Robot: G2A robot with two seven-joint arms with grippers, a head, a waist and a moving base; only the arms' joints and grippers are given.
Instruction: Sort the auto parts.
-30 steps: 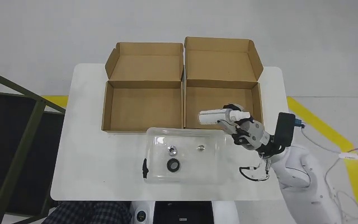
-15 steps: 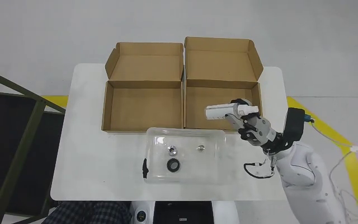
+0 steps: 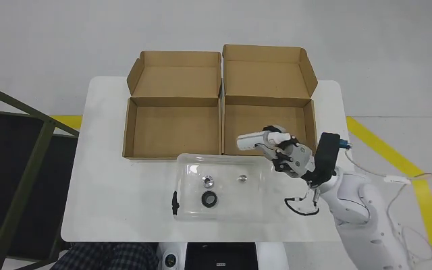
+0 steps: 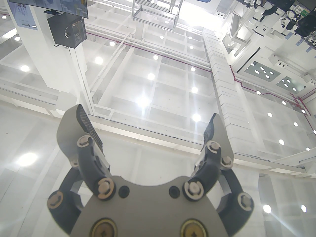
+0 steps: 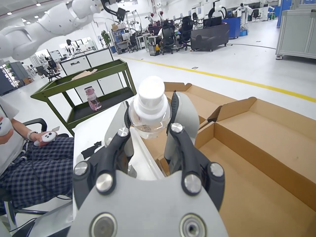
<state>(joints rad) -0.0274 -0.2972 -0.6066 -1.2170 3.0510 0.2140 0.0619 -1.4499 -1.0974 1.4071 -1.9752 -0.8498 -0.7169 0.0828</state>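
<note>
Grip first: the right gripper [image 5: 153,119] has both fingers closed on the body of a clear bottle [image 3: 251,140] with a white cap, holding it level with the cap pointing back towards the wrist. The bottle hangs above the near wall of the right cardboard box [image 3: 268,81], just past the far right corner of the clear tray [image 3: 253,206]. I judge this to be a carrying pose, high enough to keep the bottle off both rims on its way into that box. The left cardboard box [image 3: 172,128] stands right against it, side by side on the white table [image 3: 108,169]. In the tray lie a silver fitting [image 3: 208,180], a smaller metal piece [image 3: 242,177] beside it and a black ring [image 3: 210,198] nearer the robot, while a small black part [image 3: 175,201] sits at the tray's left edge. The box's near wall is the only obstacle — the bottle must pass over it before any release. The left gripper [image 4: 148,134] points up at the ceiling, jaws wide apart and holding nothing.
</note>
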